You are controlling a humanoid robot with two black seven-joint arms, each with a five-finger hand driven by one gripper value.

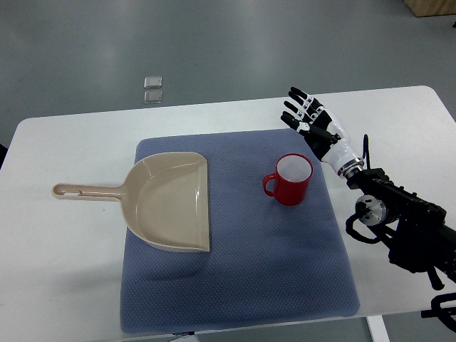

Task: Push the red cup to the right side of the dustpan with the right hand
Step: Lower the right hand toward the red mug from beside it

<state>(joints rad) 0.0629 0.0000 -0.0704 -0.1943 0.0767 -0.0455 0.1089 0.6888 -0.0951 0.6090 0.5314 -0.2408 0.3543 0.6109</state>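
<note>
A red cup (291, 181) with a white inside stands upright on the blue mat (235, 285), its handle pointing left. A beige dustpan (173, 200) lies on the mat's left part, its handle sticking out to the left over the table. The cup is to the right of the dustpan's open edge, with a gap between them. My right hand (308, 117) is open, fingers spread and pointing up-left, hovering behind and to the right of the cup without touching it. The left arm is out of view.
The white table (64, 271) carries the mat. Two small clear squares (152, 89) lie on the grey floor beyond the table's far edge. My right arm's black joints (399, 221) cover the table's right side.
</note>
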